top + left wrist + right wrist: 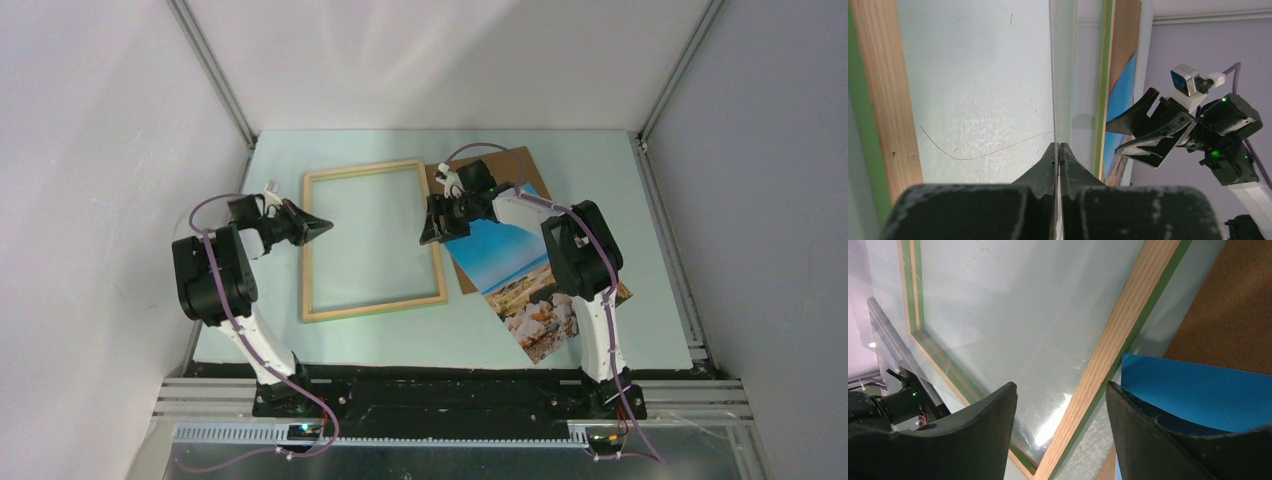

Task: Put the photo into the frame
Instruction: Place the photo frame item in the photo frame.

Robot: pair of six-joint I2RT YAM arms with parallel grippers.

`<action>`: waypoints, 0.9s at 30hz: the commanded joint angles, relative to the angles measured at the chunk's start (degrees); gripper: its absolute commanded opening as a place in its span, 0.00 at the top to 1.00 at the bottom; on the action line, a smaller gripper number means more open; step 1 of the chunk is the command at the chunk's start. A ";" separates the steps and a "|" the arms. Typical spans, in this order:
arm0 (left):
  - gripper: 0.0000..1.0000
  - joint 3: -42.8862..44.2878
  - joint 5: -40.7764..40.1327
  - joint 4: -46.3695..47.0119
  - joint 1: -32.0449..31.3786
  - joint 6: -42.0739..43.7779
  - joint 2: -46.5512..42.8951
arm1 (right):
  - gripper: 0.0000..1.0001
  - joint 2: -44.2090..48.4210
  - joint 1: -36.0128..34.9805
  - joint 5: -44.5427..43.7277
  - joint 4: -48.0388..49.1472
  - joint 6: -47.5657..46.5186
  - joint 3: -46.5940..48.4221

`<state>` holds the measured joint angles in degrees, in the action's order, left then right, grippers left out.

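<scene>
The frame (372,306) lies flat in the middle of the table with its pale wood side up, and a glossy clear pane (1013,305) is tilted over it, its left edge raised. The photo (515,265), blue sky over pale rocks, lies face up to the frame's right, partly under my right arm. My left gripper (328,227) sits just inside the frame's left rail (885,100). Its jaws are shut on the pane's thin edge (1054,75). My right gripper (1060,385) hovers open above the right rail (1118,335), with the photo's blue corner (1198,390) beside one finger.
A brown backing board (510,165) lies under the photo's far end, at the back right of the pale green mat (600,180). Grey enclosure walls with metal corner posts close in the table on three sides.
</scene>
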<state>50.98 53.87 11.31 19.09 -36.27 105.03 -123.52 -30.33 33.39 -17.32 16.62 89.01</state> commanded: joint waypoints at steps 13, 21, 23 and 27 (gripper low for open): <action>0.92 3.34 -3.08 -3.91 -2.24 7.25 1.03 | 0.35 2.39 -0.96 -2.98 -1.64 -2.59 2.43; 0.89 3.71 -4.80 -5.66 -2.78 9.40 1.05 | 0.35 2.54 -1.47 -4.33 -2.45 -3.46 2.88; 0.88 3.82 -5.06 -6.10 -2.89 9.86 1.05 | 0.36 2.54 -1.53 -4.75 -2.70 -3.68 2.92; 0.87 4.01 -5.62 -6.66 -3.02 10.31 1.14 | 0.36 2.59 -1.73 -5.19 -3.00 -3.86 3.07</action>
<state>53.04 48.69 5.23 17.06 -28.64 106.08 -123.52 -31.51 29.21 -19.86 14.04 89.73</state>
